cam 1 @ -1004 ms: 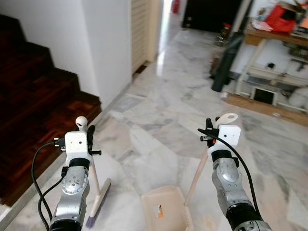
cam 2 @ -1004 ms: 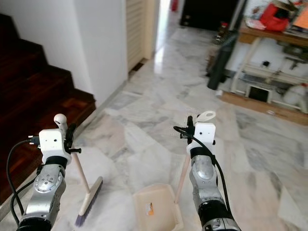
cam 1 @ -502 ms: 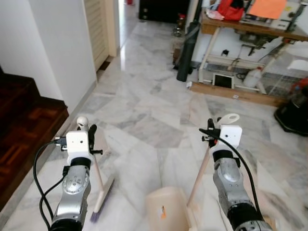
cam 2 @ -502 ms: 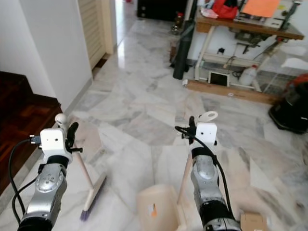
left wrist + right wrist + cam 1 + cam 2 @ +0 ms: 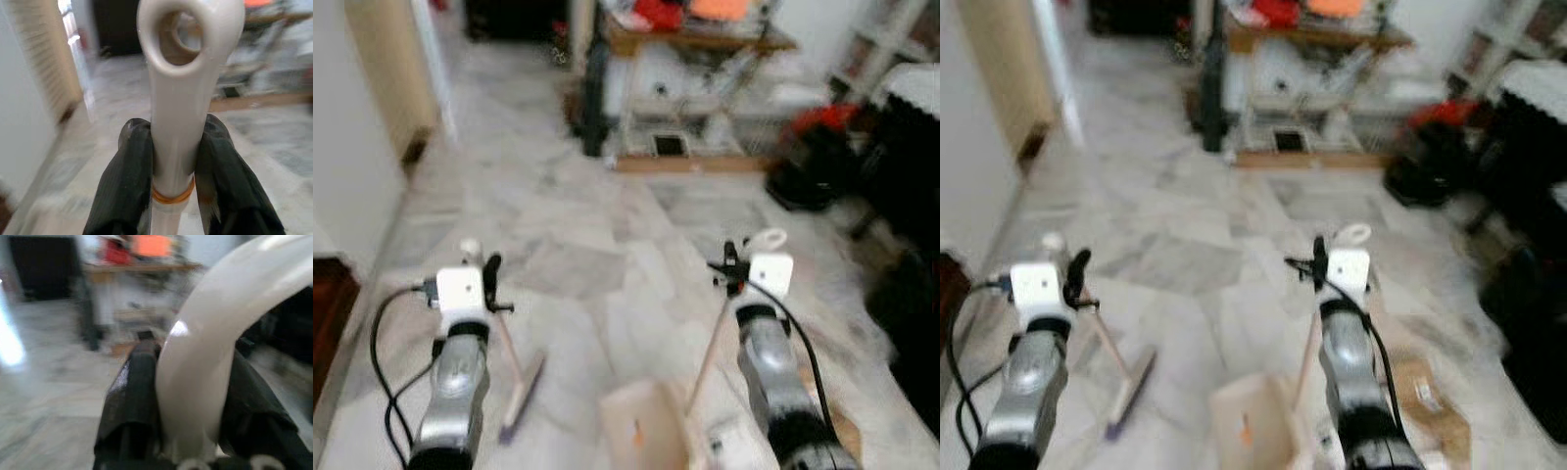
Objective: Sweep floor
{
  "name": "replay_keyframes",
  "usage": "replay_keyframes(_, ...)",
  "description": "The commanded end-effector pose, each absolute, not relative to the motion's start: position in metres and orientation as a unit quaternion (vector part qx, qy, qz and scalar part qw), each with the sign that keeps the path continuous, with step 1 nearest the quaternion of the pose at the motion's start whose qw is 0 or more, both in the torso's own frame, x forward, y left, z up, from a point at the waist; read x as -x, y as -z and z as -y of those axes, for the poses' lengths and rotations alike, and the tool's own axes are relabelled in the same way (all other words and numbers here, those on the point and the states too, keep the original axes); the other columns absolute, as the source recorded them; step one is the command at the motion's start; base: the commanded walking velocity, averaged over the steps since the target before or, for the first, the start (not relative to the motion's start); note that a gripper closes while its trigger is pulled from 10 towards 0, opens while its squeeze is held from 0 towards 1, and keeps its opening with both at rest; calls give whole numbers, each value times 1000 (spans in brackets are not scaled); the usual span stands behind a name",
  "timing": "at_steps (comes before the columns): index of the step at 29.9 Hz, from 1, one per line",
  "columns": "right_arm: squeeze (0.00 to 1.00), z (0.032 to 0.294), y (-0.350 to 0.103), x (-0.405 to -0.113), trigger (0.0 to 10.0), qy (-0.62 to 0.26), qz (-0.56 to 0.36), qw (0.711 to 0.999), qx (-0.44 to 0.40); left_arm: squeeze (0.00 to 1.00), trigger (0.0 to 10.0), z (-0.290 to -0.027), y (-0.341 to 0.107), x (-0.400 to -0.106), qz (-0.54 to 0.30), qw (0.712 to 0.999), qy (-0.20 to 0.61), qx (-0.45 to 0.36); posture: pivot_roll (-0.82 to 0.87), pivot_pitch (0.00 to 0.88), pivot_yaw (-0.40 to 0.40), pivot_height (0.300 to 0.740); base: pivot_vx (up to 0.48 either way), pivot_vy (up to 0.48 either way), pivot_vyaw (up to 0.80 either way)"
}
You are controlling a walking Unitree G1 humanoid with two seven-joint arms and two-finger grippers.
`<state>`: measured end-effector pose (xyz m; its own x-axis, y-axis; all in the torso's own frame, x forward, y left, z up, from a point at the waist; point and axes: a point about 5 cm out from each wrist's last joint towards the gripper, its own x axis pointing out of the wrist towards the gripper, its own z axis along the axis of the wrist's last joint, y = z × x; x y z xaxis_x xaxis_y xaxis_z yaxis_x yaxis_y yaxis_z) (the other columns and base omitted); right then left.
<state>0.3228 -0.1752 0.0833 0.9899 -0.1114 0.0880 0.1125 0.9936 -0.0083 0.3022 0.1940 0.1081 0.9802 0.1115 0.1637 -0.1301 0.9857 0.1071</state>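
L claw (image 5: 176, 161) grips broom (image 5: 514, 377); R claw (image 5: 188, 396) grips dustpan (image 5: 641, 436).

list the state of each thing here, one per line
left tool: shut on the broom handle
right tool: shut on the dustpan handle
broom: tilted, bristle head down at the floor
dustpan: pan low at the floor, long handle raised
cardboard piece: lying flat on the floor

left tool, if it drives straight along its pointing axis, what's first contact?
Nothing near. The left tool, shut on the cream plastic broom handle, looks along open grey marble floor. Beyond lies a wooden table with clutter and a dark doorway. Blur hides which comes first.
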Motion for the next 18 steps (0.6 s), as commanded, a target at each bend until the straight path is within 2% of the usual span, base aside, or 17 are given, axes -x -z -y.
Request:
replay_keyframes(1, 0, 171, -92, -327, 10000, 48, 62, 997, 11, 0, 10000, -197, -113, -301, 95, 992, -65, -58, 113, 0, -50, 740, 0, 0, -788)
replay_keyframes(3, 0, 171, -92, -326, 10000, 49, 62, 997, 11, 0, 10000, -197, -113, -301, 94, 992, -65, -56, 113, 0, -50, 740, 0, 0, -788)
replay_keyframes(7, 0, 171, -90, -325, 10000, 49, 59, 997, 13, 0, 10000, -197, -112, -301, 93, 992, -64, -57, 112, 0, -50, 740, 0, 305, -788)
replay_keyframes(16, 0, 172, -91, -326, 10000, 51, 60, 997, 11, 0, 10000, -197, -113, -300, 92, 992, -62, -60, 112, 0, -48, 740, 0, 0, -786)
replay_keyframes(18, 0, 172, -91, -326, 10000, 52, 61, 997, 12, 0, 10000, -197, -112, -300, 91, 992, -61, -58, 112, 0, -48, 740, 0, 405, -788)
